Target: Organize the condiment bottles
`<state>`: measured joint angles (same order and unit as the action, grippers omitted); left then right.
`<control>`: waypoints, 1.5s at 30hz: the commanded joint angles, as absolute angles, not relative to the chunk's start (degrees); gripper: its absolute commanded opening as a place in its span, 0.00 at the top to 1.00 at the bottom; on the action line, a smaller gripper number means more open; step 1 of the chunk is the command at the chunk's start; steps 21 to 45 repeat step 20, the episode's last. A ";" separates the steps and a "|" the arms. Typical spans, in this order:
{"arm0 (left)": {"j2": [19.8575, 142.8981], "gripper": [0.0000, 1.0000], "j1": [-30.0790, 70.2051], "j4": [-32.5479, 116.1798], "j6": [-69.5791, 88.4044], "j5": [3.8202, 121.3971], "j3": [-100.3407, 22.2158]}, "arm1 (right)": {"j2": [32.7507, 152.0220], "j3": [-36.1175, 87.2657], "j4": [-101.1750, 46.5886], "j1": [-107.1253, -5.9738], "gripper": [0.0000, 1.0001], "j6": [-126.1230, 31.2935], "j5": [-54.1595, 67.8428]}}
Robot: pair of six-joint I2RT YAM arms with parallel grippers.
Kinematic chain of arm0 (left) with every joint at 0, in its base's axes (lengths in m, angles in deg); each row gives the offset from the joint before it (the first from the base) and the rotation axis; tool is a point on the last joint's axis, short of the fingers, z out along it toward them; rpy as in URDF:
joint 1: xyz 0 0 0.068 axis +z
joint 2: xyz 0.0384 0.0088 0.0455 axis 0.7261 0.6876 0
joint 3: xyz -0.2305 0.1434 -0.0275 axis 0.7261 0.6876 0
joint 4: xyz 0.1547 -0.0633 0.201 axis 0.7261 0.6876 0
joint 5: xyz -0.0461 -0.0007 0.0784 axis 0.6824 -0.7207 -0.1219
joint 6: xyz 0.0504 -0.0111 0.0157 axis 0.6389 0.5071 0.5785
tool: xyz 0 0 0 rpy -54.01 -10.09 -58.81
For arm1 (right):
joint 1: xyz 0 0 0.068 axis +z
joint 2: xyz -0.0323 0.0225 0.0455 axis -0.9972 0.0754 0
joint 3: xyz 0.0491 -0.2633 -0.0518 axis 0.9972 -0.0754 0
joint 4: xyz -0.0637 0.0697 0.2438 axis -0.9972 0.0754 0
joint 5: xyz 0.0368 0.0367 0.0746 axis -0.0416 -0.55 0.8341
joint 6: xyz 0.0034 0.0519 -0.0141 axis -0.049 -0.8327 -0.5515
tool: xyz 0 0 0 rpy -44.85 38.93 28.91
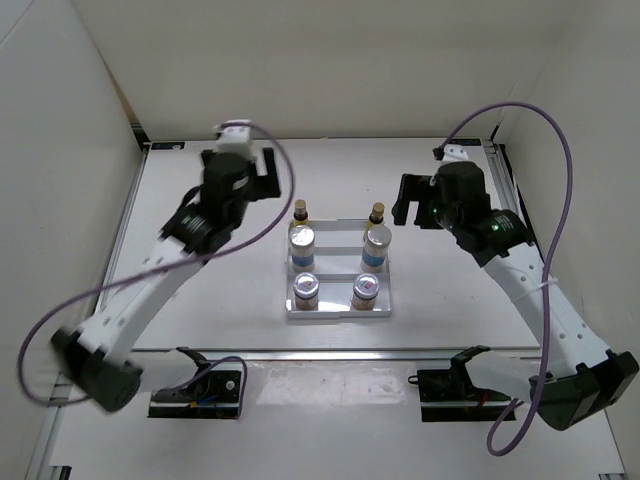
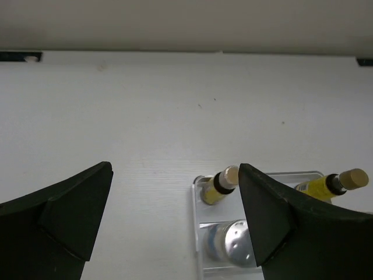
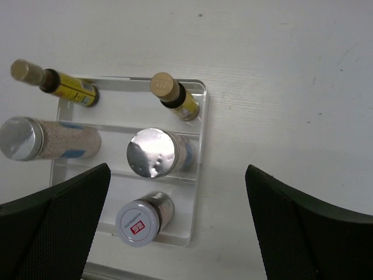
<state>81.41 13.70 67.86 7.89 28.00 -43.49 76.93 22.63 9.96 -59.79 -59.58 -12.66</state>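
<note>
The six condiment bottles stand in a white stepped tray (image 1: 338, 312) at the table's centre. Two slim brown bottles (image 1: 299, 212) (image 1: 377, 214) are at the back, two white blue-labelled jars (image 1: 301, 244) (image 1: 376, 246) in the middle, and two short silver-lidded jars (image 1: 305, 290) (image 1: 366, 290) in front. My left gripper (image 1: 264, 172) is open and empty, above the table left of and behind the tray. My right gripper (image 1: 406, 204) is open and empty, to the right of and behind the tray. The right wrist view shows the tray (image 3: 198, 175) below my open gripper (image 3: 178, 169). The left wrist view shows a slim bottle (image 2: 220, 185) beside my right finger (image 2: 291, 221).
White walls enclose the table on the left, back and right. Silver-grey rails run along the table's edges (image 1: 140, 140). Two black arm mounts (image 1: 200, 385) (image 1: 460, 385) sit at the near edge. Purple cables (image 1: 560, 130) loop from both arms.
</note>
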 commanded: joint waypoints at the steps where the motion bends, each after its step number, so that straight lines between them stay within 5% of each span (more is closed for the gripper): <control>1: 64.58 0.00 13.43 70.73 12.55 19.90 -33.99 | 72.41 18.09 10.44 -60.10 0.00 -57.74 -5.99; 6: 43.80 0.00 13.43 69.68 18.43 13.31 -11.86 | 66.17 9.20 3.26 -60.10 0.00 -59.40 -3.01; 14: 18.39 0.00 13.43 62.65 18.97 16.29 1.45 | 56.84 -5.41 -1.00 -60.10 0.00 -67.58 -11.07; 45: 20.64 0.00 13.43 60.53 20.99 16.82 2.70 | 55.61 -0.85 5.33 -60.10 0.00 -66.53 -14.94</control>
